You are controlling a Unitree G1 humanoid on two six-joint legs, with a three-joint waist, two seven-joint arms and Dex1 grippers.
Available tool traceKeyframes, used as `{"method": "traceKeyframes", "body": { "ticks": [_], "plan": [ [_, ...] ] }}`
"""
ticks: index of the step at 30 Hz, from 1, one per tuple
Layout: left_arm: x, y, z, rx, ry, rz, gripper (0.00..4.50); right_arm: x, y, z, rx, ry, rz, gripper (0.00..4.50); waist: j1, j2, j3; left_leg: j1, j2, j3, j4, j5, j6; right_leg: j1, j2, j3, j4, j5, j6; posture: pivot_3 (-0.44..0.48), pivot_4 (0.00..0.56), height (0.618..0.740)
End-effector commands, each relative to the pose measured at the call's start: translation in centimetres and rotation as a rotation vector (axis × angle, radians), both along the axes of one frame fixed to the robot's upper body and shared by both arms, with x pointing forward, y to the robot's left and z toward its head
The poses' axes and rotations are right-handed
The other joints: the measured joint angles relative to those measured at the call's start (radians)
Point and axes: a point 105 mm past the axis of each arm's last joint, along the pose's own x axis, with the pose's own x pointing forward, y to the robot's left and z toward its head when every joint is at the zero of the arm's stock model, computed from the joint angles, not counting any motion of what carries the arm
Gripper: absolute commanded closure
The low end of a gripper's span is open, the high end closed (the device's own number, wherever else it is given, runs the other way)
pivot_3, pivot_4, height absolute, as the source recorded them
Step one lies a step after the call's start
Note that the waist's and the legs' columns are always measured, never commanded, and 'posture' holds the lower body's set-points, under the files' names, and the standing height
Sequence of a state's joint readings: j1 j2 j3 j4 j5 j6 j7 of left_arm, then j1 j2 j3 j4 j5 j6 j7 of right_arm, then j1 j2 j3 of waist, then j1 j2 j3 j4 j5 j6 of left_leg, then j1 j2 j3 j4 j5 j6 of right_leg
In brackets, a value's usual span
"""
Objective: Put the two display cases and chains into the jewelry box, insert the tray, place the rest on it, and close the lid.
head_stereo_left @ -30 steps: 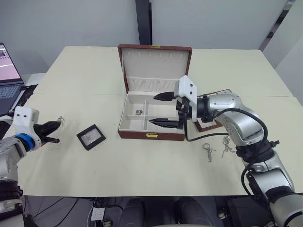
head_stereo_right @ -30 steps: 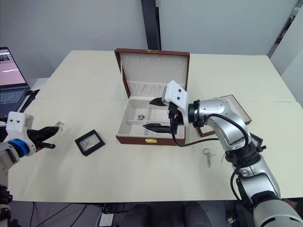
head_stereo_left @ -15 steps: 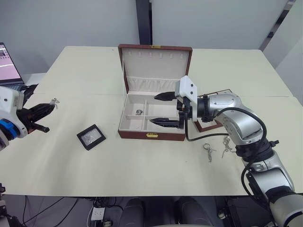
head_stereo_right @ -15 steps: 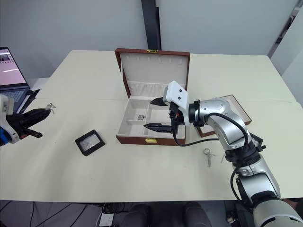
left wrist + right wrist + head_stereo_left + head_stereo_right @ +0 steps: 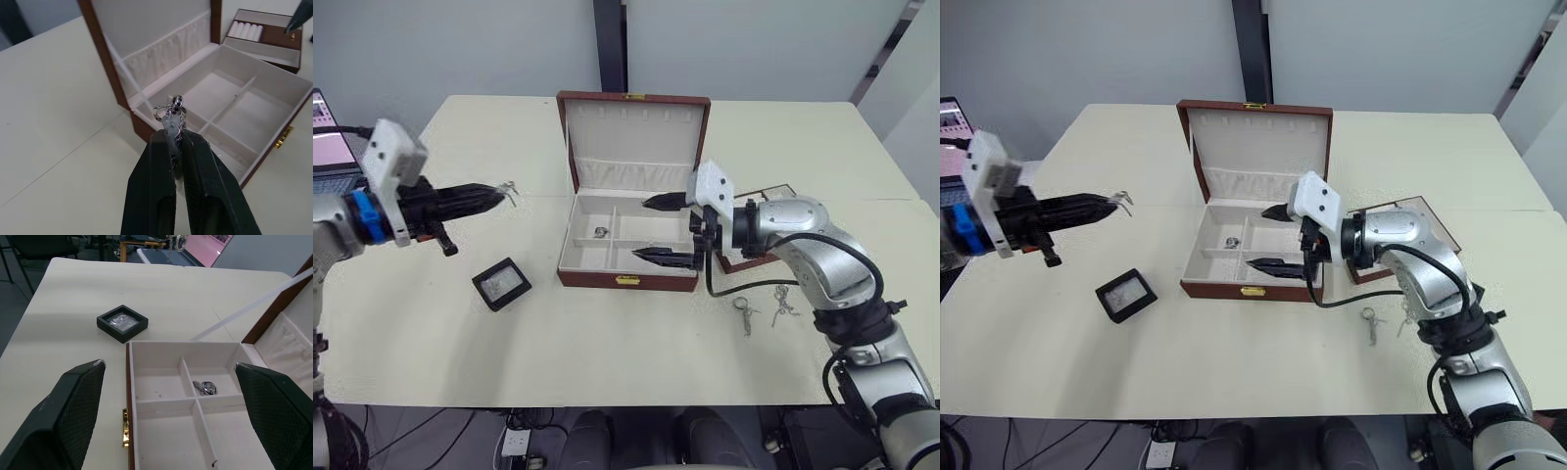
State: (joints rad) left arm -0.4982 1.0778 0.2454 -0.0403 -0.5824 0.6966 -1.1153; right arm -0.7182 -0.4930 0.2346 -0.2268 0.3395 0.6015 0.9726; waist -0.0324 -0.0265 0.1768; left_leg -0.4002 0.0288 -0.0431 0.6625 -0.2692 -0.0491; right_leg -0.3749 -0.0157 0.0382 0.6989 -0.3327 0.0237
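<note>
The maroon jewelry box (image 5: 626, 279) stands open at mid-table, its lid (image 5: 634, 137) upright and cream-lined. One small silvery chain (image 5: 599, 232) lies in a back-left compartment. My left gripper (image 5: 497, 197) hovers left of the box, shut on another chain (image 5: 172, 110) that sticks out past the fingertips. My right gripper (image 5: 660, 228) is open, its fingers spread over the box's right compartments. One black display case (image 5: 501, 284) lies on the table left of the box. The tray (image 5: 1422, 210) sits right of the box, partly hidden by my right arm.
More silvery chains (image 5: 745, 312) lie on the table at the front right, below my right forearm. A laptop (image 5: 952, 116) shows at the far left edge. A seam crosses the table behind the box.
My left arm has swung up from the table's left edge and rightward toward the box, carrying the chain. The right gripper has drifted slightly right and stays open.
</note>
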Motion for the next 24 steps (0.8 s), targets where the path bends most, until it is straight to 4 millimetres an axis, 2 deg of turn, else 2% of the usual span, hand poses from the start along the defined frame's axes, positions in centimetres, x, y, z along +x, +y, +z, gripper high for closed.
{"method": "traceKeyframes", "body": {
  "ticks": [1,6,11,24],
  "plan": [
    [-0.1,-1.5,0.7,0.087,-0.013,-0.106,4.48,-1.1,-0.3,1.4,0.035,-0.068,0.016,0.00,0.000,0.000,0.000,0.000,0.000,0.000,0.000,0.000,0.000,0.000,0.002,0.000,0.000,0.000,0.000,0.000,0.150,0.740],
    [0.8,-3.6,-0.4,0.213,-0.001,-0.235,4.48,-1.5,-0.9,0.6,0.008,-0.049,-0.002,0.00,0.000,0.000,0.000,0.000,0.000,0.002,0.000,0.000,0.000,0.000,0.005,0.001,0.000,0.000,0.000,0.000,0.150,0.740],
    [1.7,-5.0,-1.7,0.274,0.010,-0.310,4.48,-0.8,-1.7,0.1,-0.017,-0.050,-0.061,0.00,0.000,0.000,0.000,0.000,0.000,0.002,0.000,0.000,0.000,0.000,0.006,0.002,0.000,0.000,0.000,0.000,0.150,0.740],
    [3.4,-5.7,-6.4,0.492,-0.042,-0.379,4.48,-0.3,-2.1,-1.5,-0.085,-0.068,-0.092,0.00,0.001,0.000,0.001,0.000,0.000,0.002,0.001,0.000,0.000,-0.001,0.007,0.002,0.000,0.000,0.000,0.000,0.150,0.740]
  ]
}}
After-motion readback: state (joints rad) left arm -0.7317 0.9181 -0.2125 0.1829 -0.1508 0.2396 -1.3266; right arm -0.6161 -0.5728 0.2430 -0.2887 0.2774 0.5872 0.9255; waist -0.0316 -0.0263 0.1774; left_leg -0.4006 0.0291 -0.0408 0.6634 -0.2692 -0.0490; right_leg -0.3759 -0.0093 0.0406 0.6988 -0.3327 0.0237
